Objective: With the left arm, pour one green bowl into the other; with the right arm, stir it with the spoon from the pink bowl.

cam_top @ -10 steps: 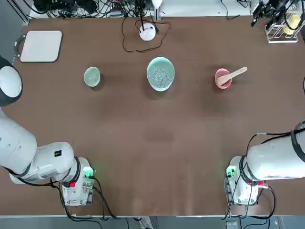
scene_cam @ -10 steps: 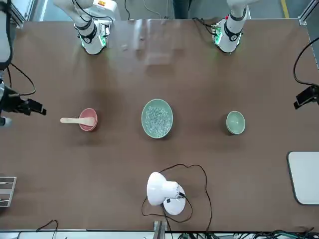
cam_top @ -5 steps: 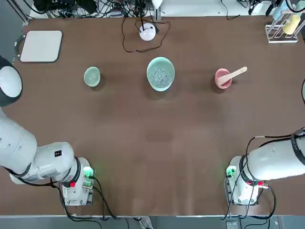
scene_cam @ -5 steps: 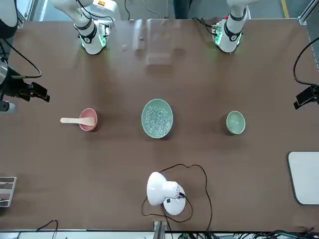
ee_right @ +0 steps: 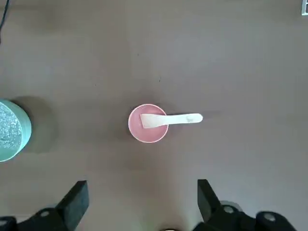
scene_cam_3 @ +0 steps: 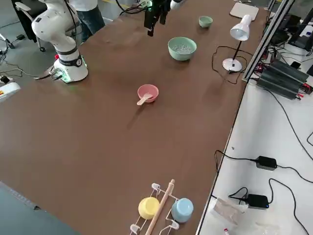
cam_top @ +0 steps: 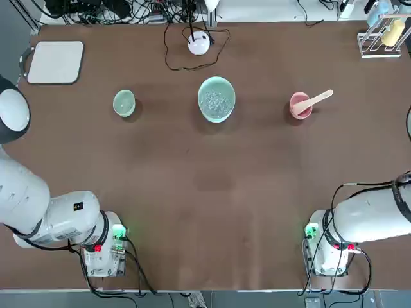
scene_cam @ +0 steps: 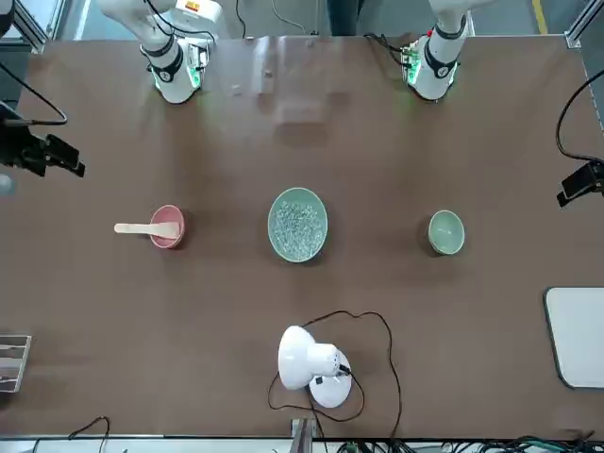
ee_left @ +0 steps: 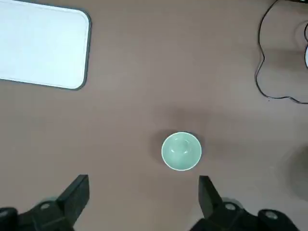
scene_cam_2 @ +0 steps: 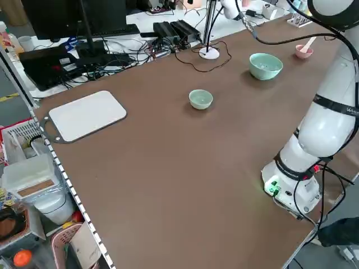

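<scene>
Both grippers stand wide open and hold nothing: the left gripper (ee_left: 142,202) hangs high over the small green bowl (ee_left: 181,151), and the right gripper (ee_right: 141,204) hangs high over the pink bowl (ee_right: 147,123), touching neither. The wooden spoon (ee_right: 172,119) lies with its blade in the pink bowl, handle jutting past the rim. Between these two sits the wide mint-green bowl (cam_top: 216,99), holding pale granules. All rest on a brown table (cam_top: 212,192). Beyond the wide bowl stands a white desk lamp (scene_cam_3: 236,40) with a looped cable; a white board (cam_top: 55,62) lies past the small green bowl. The top view cuts off both grippers.
</scene>
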`<action>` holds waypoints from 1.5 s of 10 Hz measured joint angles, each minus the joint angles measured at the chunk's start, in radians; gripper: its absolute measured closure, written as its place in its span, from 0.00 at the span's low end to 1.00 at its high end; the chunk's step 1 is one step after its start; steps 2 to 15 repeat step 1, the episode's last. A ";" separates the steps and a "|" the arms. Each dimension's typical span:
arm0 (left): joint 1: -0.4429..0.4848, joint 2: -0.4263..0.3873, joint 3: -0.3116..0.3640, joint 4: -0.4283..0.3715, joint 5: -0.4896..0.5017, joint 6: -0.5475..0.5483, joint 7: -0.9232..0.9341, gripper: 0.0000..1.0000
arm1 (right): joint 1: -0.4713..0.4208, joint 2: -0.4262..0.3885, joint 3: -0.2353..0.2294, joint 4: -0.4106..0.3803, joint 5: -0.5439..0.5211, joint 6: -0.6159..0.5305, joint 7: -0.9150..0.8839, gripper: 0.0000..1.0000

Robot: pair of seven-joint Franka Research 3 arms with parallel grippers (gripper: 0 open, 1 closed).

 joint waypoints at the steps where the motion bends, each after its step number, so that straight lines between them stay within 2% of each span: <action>1: 0.000 0.000 0.000 0.000 0.000 0.000 0.000 0.00 | 0.000 -0.002 0.000 0.002 0.000 -0.006 0.000 0.00; 15: 0.000 0.000 0.000 0.000 0.000 0.000 0.000 0.00 | 0.000 -0.002 0.000 0.002 0.000 -0.006 0.000 0.00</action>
